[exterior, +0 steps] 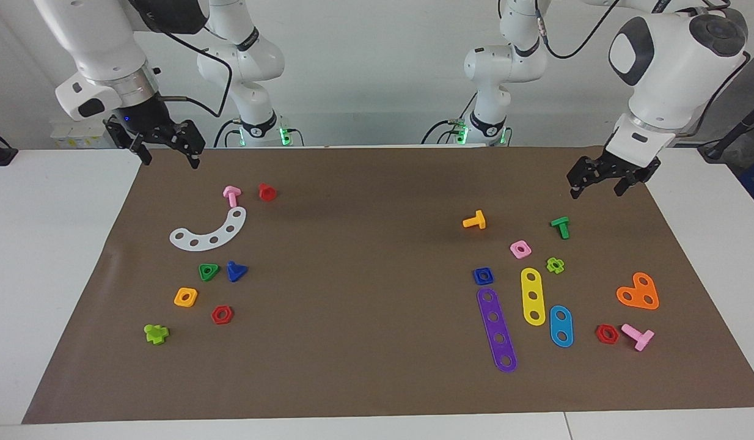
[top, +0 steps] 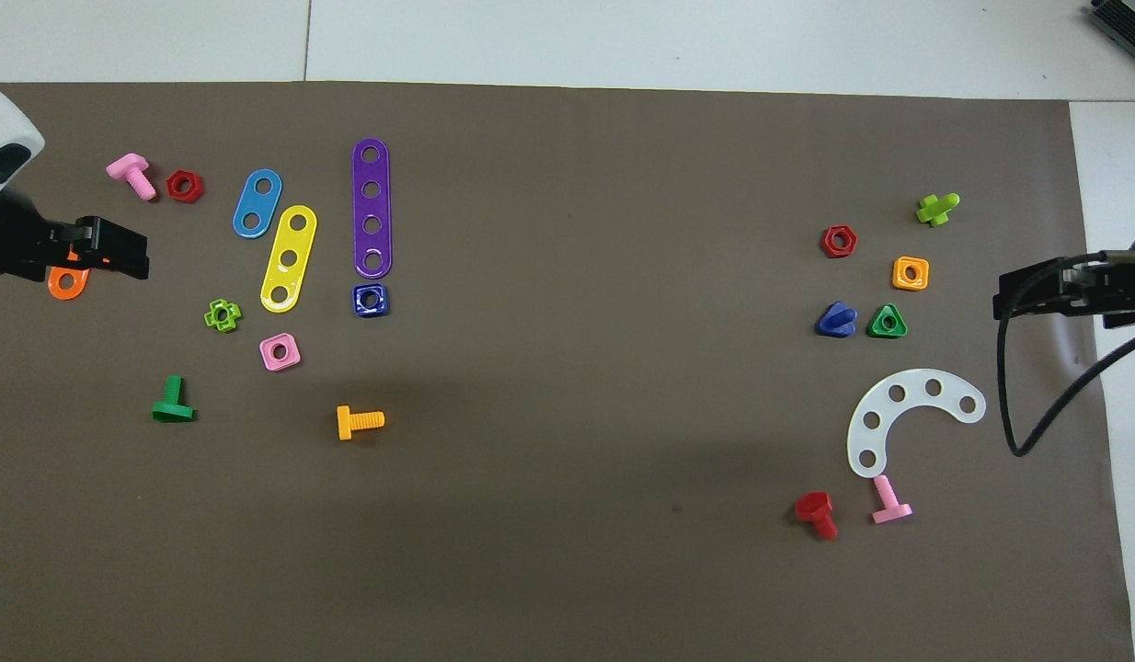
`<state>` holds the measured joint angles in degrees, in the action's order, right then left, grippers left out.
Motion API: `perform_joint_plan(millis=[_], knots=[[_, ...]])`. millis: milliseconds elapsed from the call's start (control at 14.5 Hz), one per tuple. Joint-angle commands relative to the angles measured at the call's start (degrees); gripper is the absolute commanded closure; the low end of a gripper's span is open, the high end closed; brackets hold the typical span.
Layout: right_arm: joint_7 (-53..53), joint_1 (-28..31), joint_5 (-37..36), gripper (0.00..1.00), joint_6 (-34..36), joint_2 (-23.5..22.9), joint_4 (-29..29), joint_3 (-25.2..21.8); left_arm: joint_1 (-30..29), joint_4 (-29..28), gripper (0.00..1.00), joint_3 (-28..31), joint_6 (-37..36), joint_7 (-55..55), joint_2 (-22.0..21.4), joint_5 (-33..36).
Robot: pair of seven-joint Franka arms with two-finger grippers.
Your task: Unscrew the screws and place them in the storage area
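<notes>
The dark-blue screw (exterior: 236, 271) with a triangular head lies loose on the brown mat (exterior: 365, 342), beside a green triangular nut (exterior: 208, 272), at the right arm's end of the table. It also shows in the overhead view (top: 836, 320). My right gripper (exterior: 167, 151) is open and empty, raised over the mat's edge at that end (top: 1023, 296). My left gripper (exterior: 599, 183) is open and empty, raised over the orange heart plate (exterior: 638, 292) at the left arm's end (top: 117, 253).
Near the screw lie a white curved plate (exterior: 211, 232), a pink bolt (exterior: 231, 195), red bolt (exterior: 267, 192), orange nut (exterior: 186, 297), red nut (exterior: 222, 315) and lime bolt (exterior: 156, 333). At the left arm's end lie purple (exterior: 498, 330), yellow and blue strips, a dark-blue square nut (exterior: 483, 276) and more bolts.
</notes>
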<state>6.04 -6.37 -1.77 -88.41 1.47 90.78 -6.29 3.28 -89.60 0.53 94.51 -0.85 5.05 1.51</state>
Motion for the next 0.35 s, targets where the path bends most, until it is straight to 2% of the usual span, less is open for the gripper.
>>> perform_joint_plan(millis=[0, 277], knots=[[-0.06, 0.22, -0.96, 0.00, -0.53, 0.63, 0.62, 0.48, -0.46, -2.25, 0.00, -0.35, 1.03, 0.15, -1.88, 0.95], [-0.24, 0.31, -0.87, 0.00, -0.44, 0.72, 0.80, 0.48, -0.46, -2.25, 0.00, -0.35, 1.03, 0.15, -1.88, 0.95]])
